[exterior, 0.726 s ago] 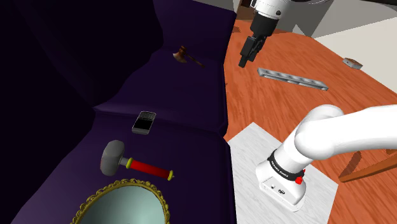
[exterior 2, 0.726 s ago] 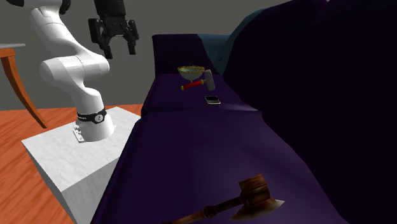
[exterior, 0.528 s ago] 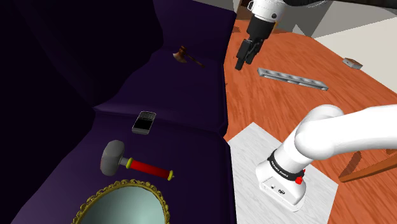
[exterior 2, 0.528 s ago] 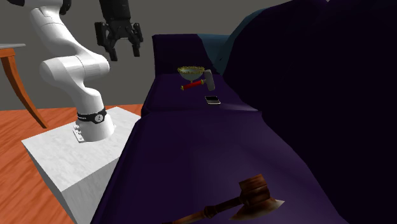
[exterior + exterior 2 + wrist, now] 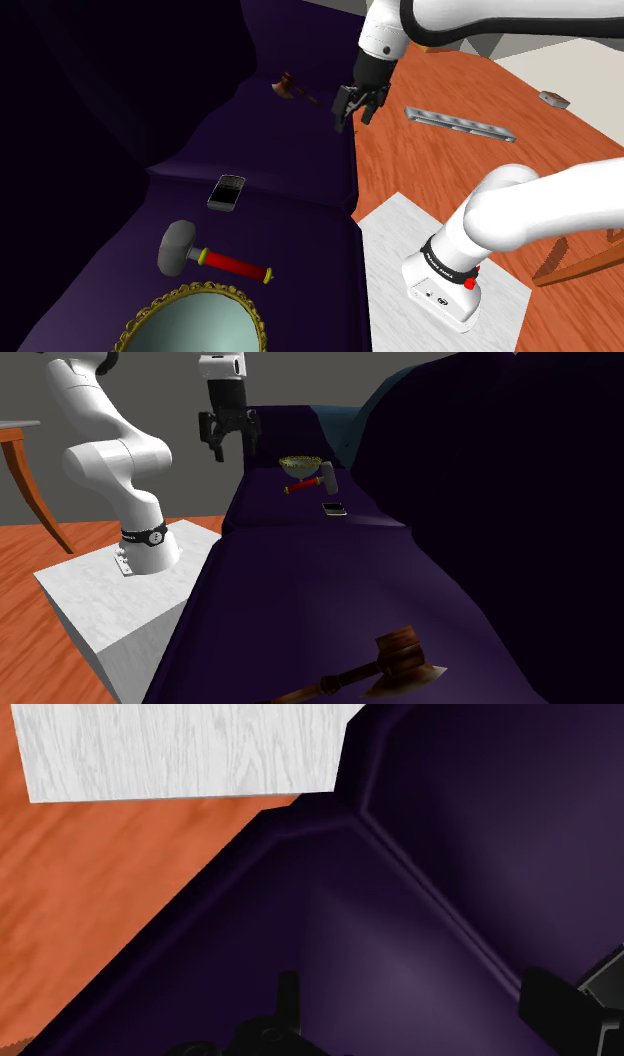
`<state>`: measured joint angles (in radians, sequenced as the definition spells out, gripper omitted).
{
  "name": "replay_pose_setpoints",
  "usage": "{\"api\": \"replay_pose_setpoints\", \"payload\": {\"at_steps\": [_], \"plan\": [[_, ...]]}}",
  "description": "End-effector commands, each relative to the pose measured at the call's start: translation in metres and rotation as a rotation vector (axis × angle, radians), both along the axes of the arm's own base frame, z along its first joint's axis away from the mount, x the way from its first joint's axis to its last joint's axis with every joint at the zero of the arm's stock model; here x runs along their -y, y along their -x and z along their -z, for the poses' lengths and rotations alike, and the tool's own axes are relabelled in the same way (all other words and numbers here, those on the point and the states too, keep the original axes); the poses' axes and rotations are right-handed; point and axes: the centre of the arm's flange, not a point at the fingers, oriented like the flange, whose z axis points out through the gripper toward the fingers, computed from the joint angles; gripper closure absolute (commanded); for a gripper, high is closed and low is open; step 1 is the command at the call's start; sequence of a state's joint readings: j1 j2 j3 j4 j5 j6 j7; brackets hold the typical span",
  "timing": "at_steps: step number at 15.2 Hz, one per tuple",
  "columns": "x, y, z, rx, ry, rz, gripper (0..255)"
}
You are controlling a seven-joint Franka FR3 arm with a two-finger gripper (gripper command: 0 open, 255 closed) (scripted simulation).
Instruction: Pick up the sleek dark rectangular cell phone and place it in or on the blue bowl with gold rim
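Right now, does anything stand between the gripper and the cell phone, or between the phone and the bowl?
Between the open gripper and the cell phone there is bare purple sofa seat, nothing in the way. Between the phone and the bowl lies the red-handled hammer, across the straight path.

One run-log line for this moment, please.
phase: pre-grasp | claw: open, empty, above sofa edge | cell phone: on sofa seat, untouched | bowl: holds no phone

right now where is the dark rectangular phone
In the shoulder view the dark rectangular cell phone lies on the purple sofa seat, left of centre, just above the grey-headed red-handled mallet.
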<state>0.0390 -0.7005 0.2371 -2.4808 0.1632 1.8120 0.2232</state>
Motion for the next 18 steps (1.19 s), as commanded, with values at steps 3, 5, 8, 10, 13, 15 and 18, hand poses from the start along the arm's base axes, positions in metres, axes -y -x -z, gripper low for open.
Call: {"api": "replay_pose_setpoints", "payload": {"at_steps": [3, 5, 8, 10, 13, 15, 18], "plan": [[-0.049, -0.014, 0.026, -0.007, 0.002, 0.102, 0], [-0.072, -0.022, 0.038, -0.01, 0.004, 0.151, 0], [-0.105, -0.035, 0.056, -0.015, 0.006, 0.225, 0], [-0.126, -0.045, 0.068, -0.018, 0.007, 0.274, 0], [-0.158, -0.063, 0.086, -0.023, 0.01, 0.347, 0], [-0.178, -0.075, 0.099, -0.026, 0.011, 0.396, 0], [-0.207, -0.096, 0.117, -0.031, 0.013, 0.469, 0]]}}
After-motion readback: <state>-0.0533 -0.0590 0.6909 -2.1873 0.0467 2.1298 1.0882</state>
